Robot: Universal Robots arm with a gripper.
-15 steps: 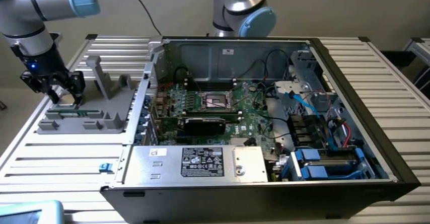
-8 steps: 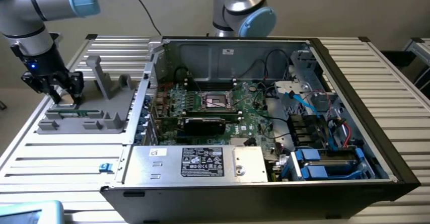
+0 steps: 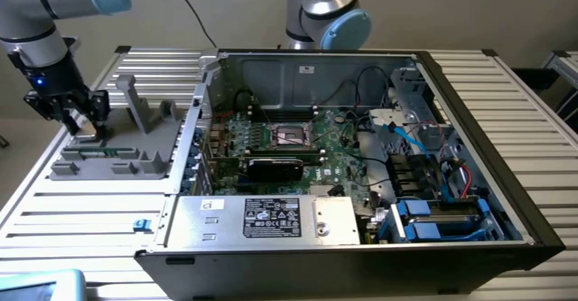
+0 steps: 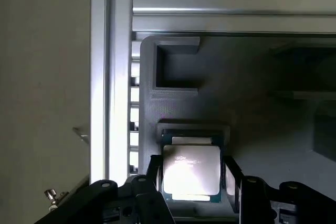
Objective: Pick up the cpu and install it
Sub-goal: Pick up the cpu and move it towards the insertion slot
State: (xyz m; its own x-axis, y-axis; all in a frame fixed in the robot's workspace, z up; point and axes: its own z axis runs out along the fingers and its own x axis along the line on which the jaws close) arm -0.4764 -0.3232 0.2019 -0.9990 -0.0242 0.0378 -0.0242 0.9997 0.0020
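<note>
Cpu (image 4: 190,176): small flat square chip. The top is a bright silver-grey metal lid with rounded corners. A few lines of faint dark print sit near one edge of the lid, and glare washes out the rest. A thin darker border of the board shows around the lid.

Pose: lying flat, lid up, level, not tilted.

Location: held between the gripper's fingers just above a shallow square pocket of the grey holder (image 4: 173,103), its edges parallel to the pocket walls. The pocket is close to one outer edge of the holder. In the exterior view the grey holder (image 3: 118,159) rests on the slatted table (image 3: 81,213), at about 9 o'clock from the open computer case (image 3: 505,199).
</note>
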